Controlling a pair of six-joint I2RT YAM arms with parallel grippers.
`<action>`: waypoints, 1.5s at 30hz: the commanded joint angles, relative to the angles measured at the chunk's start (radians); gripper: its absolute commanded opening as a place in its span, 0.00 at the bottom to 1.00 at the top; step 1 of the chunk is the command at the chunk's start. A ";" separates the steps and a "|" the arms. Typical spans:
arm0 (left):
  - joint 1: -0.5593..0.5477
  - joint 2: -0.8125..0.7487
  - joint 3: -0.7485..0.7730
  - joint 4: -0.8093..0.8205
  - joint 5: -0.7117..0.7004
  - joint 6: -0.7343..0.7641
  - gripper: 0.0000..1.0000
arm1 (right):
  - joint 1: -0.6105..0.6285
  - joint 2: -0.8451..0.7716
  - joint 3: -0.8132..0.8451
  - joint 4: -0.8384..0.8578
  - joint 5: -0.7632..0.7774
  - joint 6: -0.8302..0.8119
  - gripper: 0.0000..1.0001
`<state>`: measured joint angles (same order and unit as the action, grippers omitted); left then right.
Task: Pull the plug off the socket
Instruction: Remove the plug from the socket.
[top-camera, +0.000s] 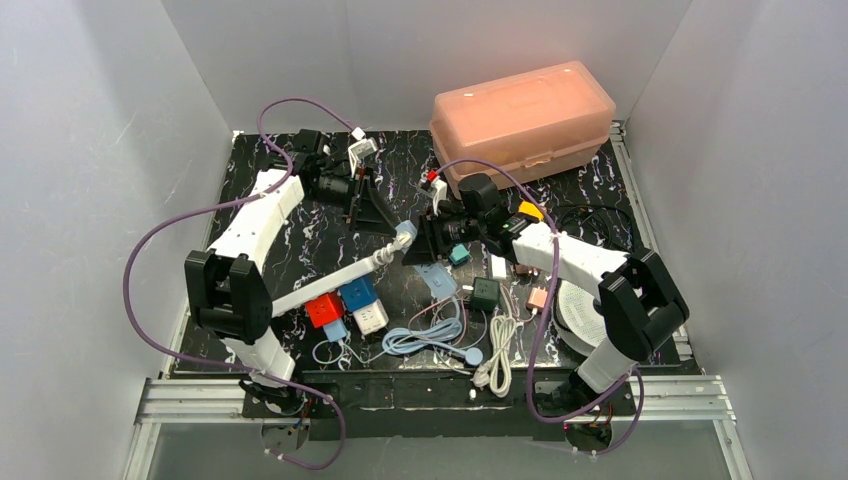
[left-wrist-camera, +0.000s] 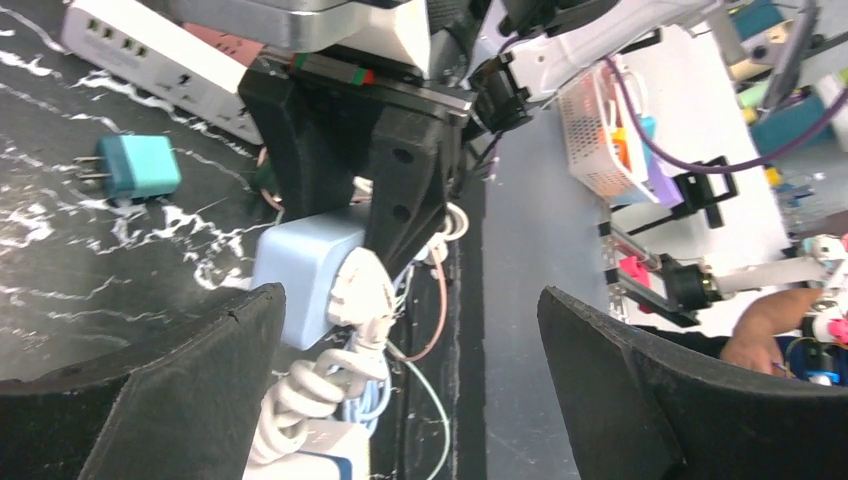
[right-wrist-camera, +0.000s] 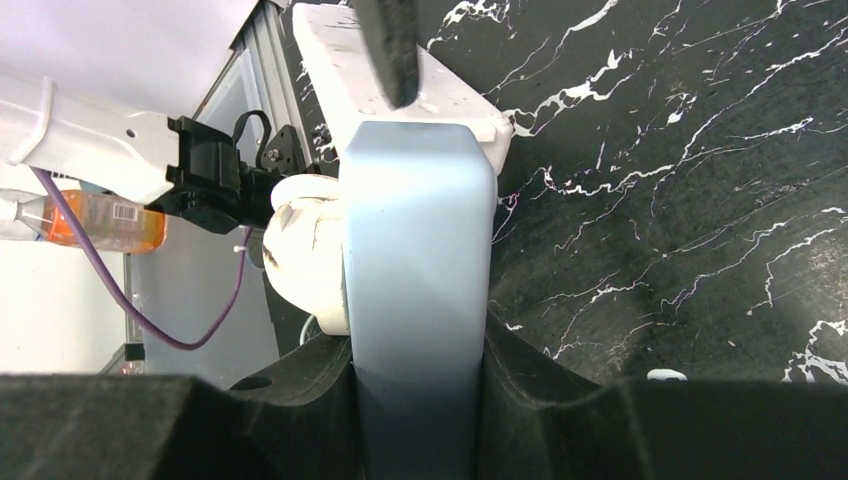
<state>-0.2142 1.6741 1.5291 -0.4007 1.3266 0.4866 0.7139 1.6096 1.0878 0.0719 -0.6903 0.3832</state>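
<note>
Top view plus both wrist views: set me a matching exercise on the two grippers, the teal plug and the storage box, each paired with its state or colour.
Things:
1. left gripper
2. right gripper
3. teal plug
4. storage box

States:
A. lying loose, prongs bare
B. pink, lid closed
C. open, holding nothing
D. shut on the light blue socket

Pairs: 1-C, 2-D, 3-A, 4-B.
</note>
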 joint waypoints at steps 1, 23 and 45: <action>-0.005 -0.037 -0.017 -0.164 0.154 0.070 0.97 | 0.002 -0.083 0.045 0.068 -0.066 -0.027 0.01; 0.022 0.114 0.151 -1.007 -0.068 0.997 0.94 | 0.010 -0.109 0.078 0.038 -0.069 -0.030 0.01; -0.084 0.189 0.098 -1.284 -0.076 1.139 0.90 | 0.010 -0.165 0.100 0.030 0.012 -0.082 0.01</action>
<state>-0.2924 1.8343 1.6409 -0.9558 1.2415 1.5894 0.7292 1.5341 1.1168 -0.0223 -0.6594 0.3054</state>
